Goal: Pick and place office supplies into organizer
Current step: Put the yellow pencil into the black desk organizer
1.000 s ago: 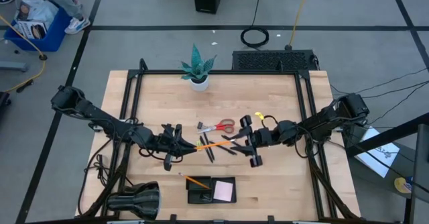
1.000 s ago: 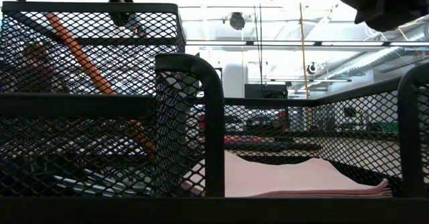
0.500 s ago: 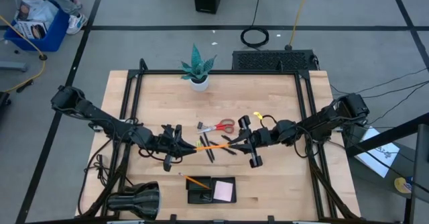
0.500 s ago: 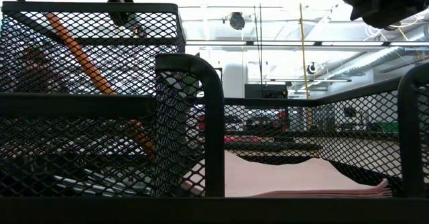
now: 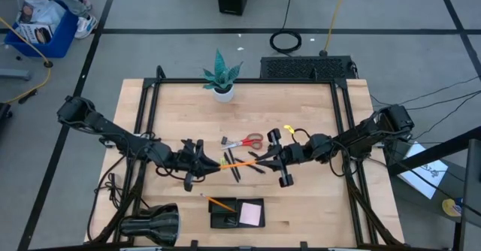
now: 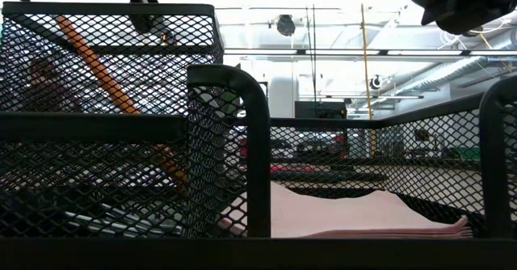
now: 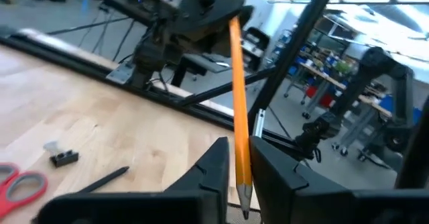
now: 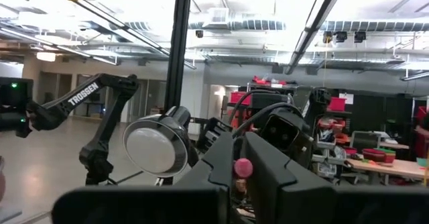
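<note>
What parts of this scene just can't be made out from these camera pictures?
- Organizer contents: in the low view its mesh walls block them; from above they are too small.
- Orange pencil: the left gripper covers one end in the high view.
- Black pens: too small to count from above.

— Bright in here, isn't it? Even light over the whole table (image 5: pixel 301 198), and the plant (image 5: pixel 222 77) throws hardly any shadow.

— Comes from above. Beyond the mesh organizer (image 6: pixel 105 124) the ceiling strips are blown out to white, so the mesh reads nearly as a silhouette.

— The mesh nearest the lens is soft too. The note pad (image 6: pixel 363 213) behind it is clearer.

— Same glare from the left wrist: white sky of light behind the orange pencil (image 7: pixel 238 117), and the near fingers (image 7: pixel 214 170) are a dark blur.

— On the right wrist, the lamp (image 8: pixel 157 147) shows a pale sheen on its face, with fingers (image 8: pixel 268 177) in front smeared and underlit.
</note>
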You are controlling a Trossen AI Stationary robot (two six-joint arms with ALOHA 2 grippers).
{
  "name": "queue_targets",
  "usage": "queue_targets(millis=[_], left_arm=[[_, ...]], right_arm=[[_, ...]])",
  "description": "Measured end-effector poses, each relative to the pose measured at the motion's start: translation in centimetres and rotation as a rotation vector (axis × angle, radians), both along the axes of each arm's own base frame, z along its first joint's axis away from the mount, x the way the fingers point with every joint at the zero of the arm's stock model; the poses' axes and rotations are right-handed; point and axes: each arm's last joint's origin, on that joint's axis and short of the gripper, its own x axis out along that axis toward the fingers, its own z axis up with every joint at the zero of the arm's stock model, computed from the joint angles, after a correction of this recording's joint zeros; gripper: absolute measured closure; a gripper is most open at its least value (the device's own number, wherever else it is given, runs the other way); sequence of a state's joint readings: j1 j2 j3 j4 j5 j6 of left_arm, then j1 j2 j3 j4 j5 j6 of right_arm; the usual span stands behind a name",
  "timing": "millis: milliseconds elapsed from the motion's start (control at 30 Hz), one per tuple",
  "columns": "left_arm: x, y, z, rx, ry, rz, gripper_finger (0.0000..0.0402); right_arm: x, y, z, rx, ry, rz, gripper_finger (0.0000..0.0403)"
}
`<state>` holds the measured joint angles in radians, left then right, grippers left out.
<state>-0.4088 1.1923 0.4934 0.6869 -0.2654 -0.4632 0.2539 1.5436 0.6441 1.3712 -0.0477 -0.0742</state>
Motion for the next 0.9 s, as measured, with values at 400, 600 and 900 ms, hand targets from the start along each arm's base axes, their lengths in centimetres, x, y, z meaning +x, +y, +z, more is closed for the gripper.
queue_targets(millis=[400, 600, 900], left_arm=[[0.0, 0.6, -1.2, 0.062, 0.115, 0.055, 0.0213], [-0.1, 0.7, -1.9, 0.100, 0.195, 0.058, 0.0172], [-1.5, 2.4, -1.1, 0.126, 0.246, 0.188, 0.0169]], right_arm=[[0.2, 0.3, -0.8, -0.011, 0.091, 0.033, 0.0387], [0.1, 0.6, -0.8, 0.019, 0.101, 0.045, 0.0384], [-0.6, 2.2, -0.3, -0.035, 0.193, -0.010, 0.0385]])
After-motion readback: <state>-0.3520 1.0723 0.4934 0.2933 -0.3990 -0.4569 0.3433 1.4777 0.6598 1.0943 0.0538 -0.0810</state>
